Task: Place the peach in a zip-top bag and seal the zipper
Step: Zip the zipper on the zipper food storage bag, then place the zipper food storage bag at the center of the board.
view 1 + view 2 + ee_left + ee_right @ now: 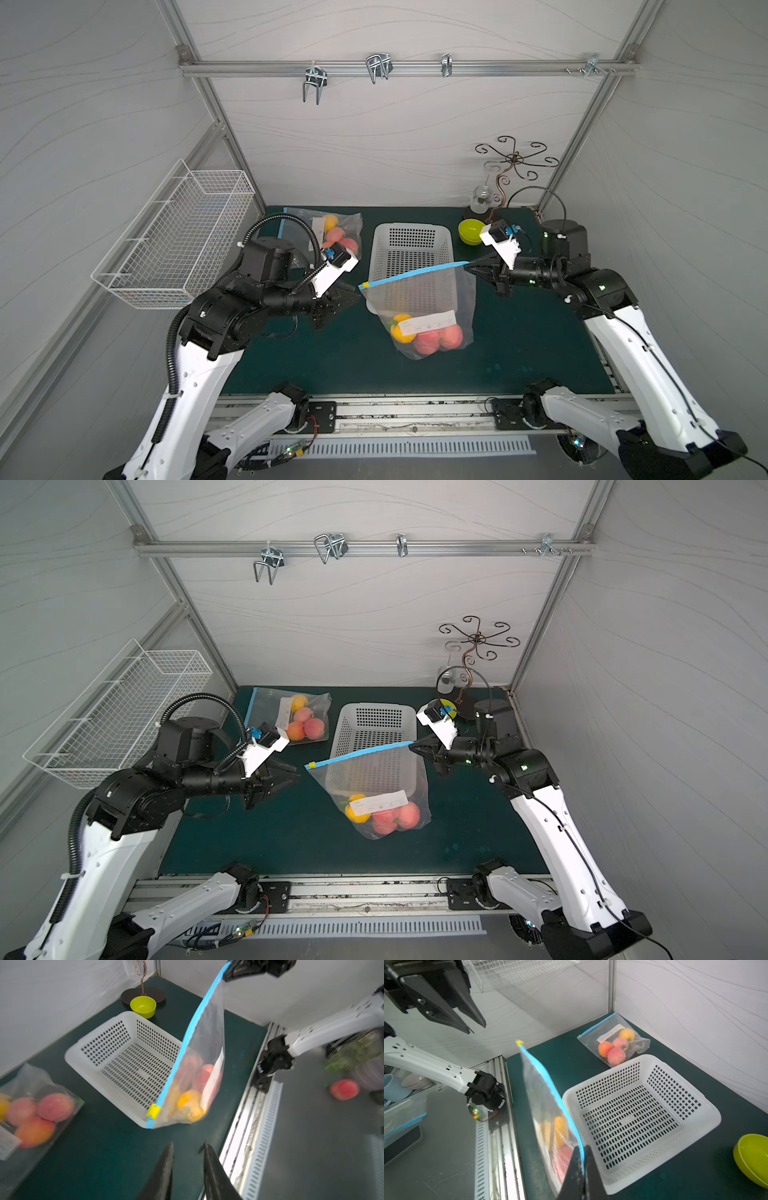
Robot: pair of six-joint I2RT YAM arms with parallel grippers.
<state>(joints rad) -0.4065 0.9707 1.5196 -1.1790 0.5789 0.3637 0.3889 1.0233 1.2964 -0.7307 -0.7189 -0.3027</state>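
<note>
**Bag hung by the basket, left end effector just off the slider**

The dark green counter [519,353] sat inside white panel walls, with the white basket [409,226] at its middle. Along the basket's near edge the zip-top bag [465,299] hung with its peaches [451,336] in the low corner. The blue zipper [415,272] was the long axis. It ran from the basket's right side, where my right end effector [471,264] pinched its end flat. From there it sloped across to the yellow slider [365,285] off the basket's near-left corner. My left end effector [188,1145] was the nearer one to that slider, just beside it but not touching. Its fingers were parted with nothing between them. The left forearm lay roughly level, with the wrist aimed along the zipper line. I judged the track closed, though I couldn't confirm it.
</note>
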